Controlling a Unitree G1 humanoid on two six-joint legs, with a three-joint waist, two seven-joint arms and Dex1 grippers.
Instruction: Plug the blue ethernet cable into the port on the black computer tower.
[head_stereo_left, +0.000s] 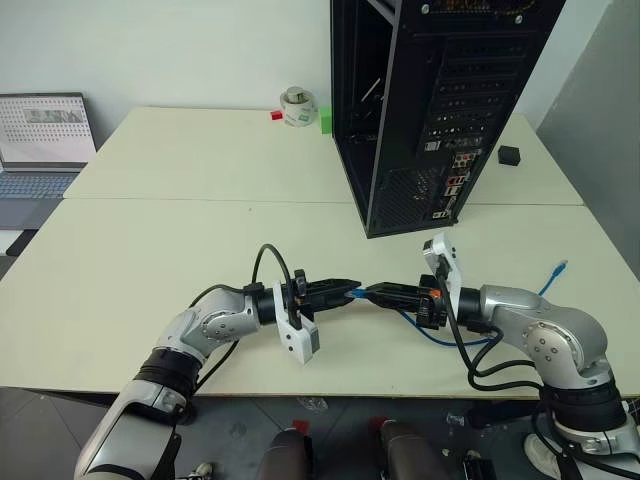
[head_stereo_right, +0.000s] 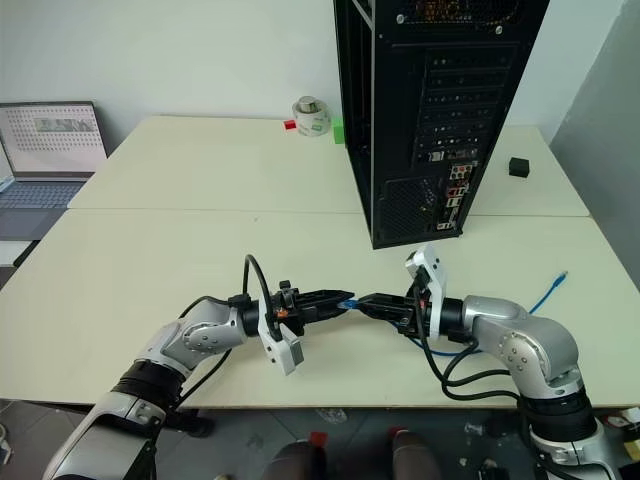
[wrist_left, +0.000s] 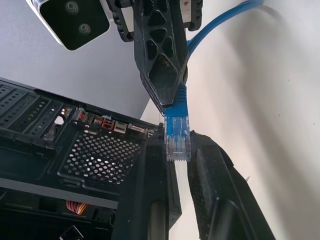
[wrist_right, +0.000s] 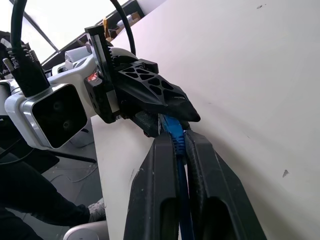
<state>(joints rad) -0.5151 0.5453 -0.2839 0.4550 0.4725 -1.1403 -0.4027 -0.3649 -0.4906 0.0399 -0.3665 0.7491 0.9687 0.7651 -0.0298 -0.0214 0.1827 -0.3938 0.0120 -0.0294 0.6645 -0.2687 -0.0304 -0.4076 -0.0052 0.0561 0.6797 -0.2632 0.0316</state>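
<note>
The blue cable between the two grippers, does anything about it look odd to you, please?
Nothing damaged. The blue cable is simply pinched near its clear plug by the right gripper, with the left gripper meeting it at the plug end, well short of the computer tower.

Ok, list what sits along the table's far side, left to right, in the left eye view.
Grey laptop → red block → tape roll → green block → black computer tower → small black box.

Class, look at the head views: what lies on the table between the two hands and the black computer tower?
Nothing: in the left eye view, bare table separates the left hand and right hand from the black computer tower.
</note>
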